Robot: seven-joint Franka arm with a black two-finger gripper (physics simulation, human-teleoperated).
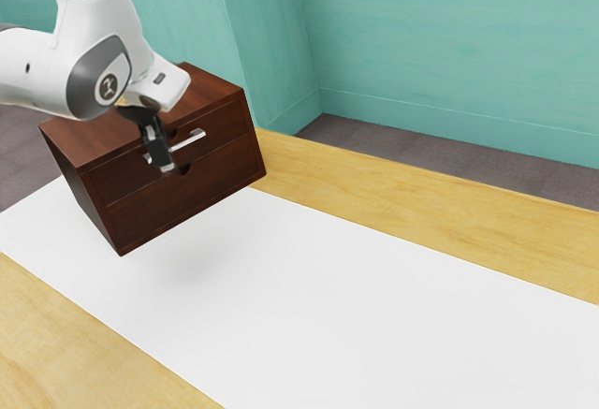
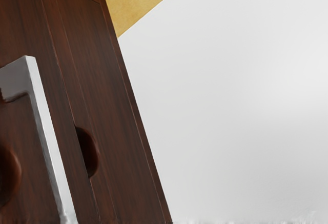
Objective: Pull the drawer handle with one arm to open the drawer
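Exterior view: our gripper [image 1: 164,159] at handle [image 1: 187,138], bar lying lengthwise across drawer front [image 1: 221,131]; we cannot tell grip state; pull outward, away from front.

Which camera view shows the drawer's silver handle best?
The wrist view: the handle appears as a large, uncovered silver bar standing off the dark wooden cabinet, though the picture's edge cuts off part of it. The exterior view shows it small on the upper drawer front, partly hidden behind the jaws.

Dark wooden drawer box [image 1: 187,189], tilted; silver bar handle [image 1: 192,136] on front
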